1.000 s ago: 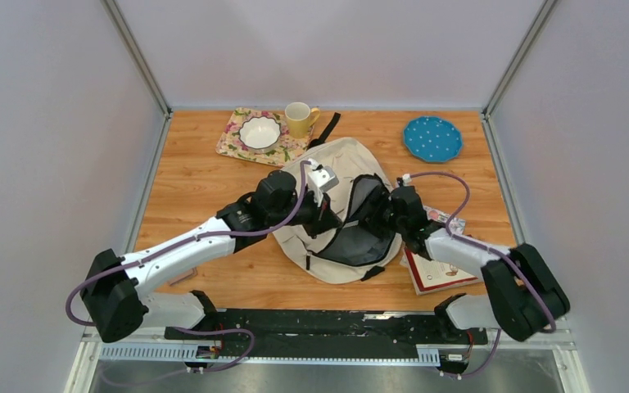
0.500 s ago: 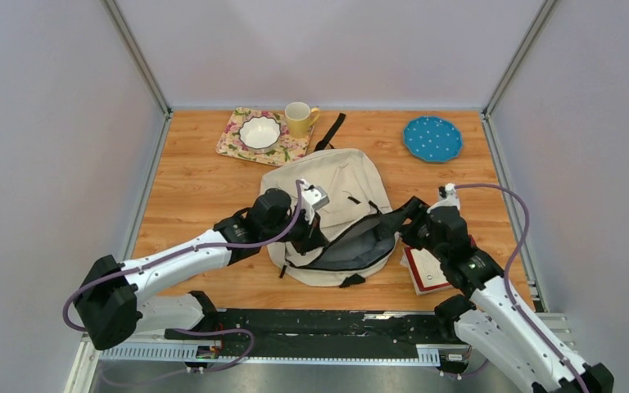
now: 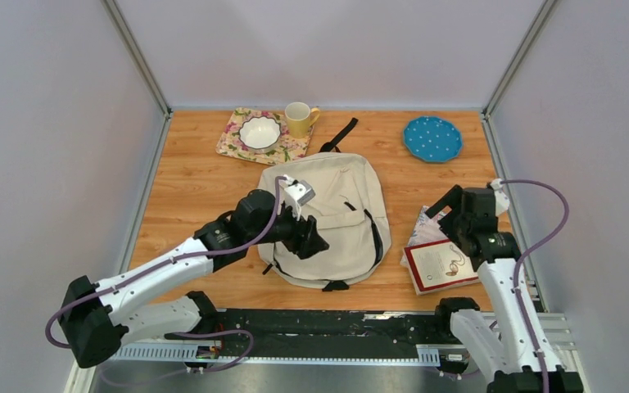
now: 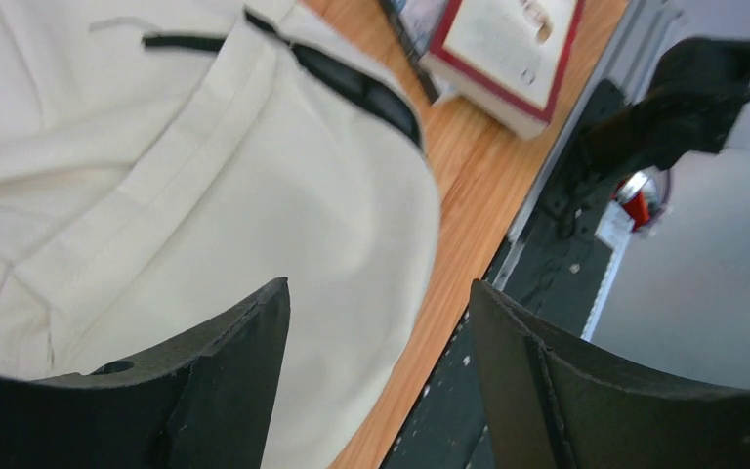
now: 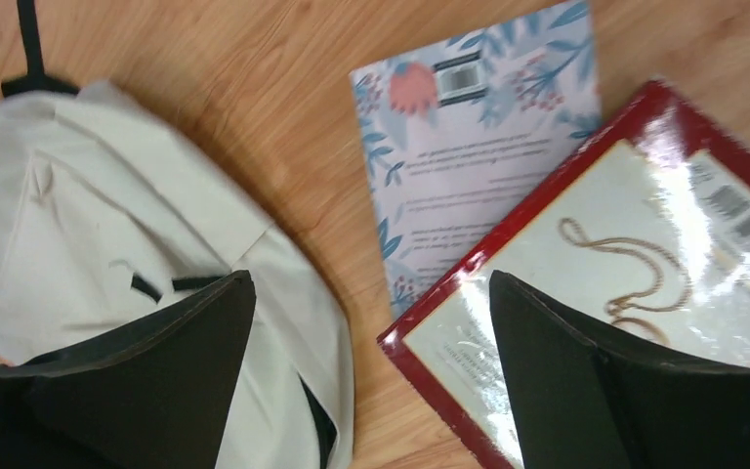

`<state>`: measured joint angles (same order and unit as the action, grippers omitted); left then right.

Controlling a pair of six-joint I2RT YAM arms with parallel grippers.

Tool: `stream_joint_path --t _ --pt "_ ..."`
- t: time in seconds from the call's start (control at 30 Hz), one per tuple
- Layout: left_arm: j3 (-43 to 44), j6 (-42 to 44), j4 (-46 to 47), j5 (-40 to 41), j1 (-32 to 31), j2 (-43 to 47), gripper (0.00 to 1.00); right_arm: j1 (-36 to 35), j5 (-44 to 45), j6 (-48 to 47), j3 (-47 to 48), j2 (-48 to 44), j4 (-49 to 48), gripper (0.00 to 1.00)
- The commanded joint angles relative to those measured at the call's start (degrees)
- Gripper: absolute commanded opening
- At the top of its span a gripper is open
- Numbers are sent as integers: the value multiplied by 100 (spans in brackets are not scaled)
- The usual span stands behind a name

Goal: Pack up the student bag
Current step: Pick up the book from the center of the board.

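By the near right corner of the wooden table [image 3: 196,180], a red-bordered glossy book [image 3: 442,266] and a blue-flowered paper booklet [image 5: 479,147] lie outside the bag. The right gripper [image 5: 371,283] hangs above them, jaws apart and empty. The left gripper [image 4: 379,303], likewise spread and empty, hovers over the cream fabric student bag [image 3: 336,205], which lies flat at mid-table. Packing looks barely begun.

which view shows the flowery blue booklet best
The right wrist view: the booklet lies nearly whole and close, its lower corner under the red-bordered book. The top external view shows only a small part of it; the left wrist view at most a blurred sliver.
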<state>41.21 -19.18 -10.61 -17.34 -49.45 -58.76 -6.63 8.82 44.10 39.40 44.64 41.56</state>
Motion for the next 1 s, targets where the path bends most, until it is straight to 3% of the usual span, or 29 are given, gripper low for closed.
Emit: stream_joint_path --t 0.0,0.13,0.23,0.4,0.57,0.83,0.97 --pt "562 -472 1268 -512 6 -440 75 1241 -151 -419 533 114 484 95" --pt "1124 -798 1756 -929 -309 -1662 76 2777 -267 -499 648 352 678 95" --pt "1801 -1025 1790 -1060 -608 -2682 76 3140 198 -324 675 282 731 96" --pt "2488 -1552 2036 -1376 -943 -4026 77 3177 700 -173 323 351 493 95" --pt "2734 -1905 2273 -1658 -1154 -4739 77 3195 980 -103 -141 607 423 95" --pt "2910 -2230 2607 -1860 -1313 -5207 78 3212 1702 -419 -679 598 -253 95" --pt "2980 -2353 2731 -1966 -1356 -5312 78 3212 1545 -499 -670 1053 -455 96"
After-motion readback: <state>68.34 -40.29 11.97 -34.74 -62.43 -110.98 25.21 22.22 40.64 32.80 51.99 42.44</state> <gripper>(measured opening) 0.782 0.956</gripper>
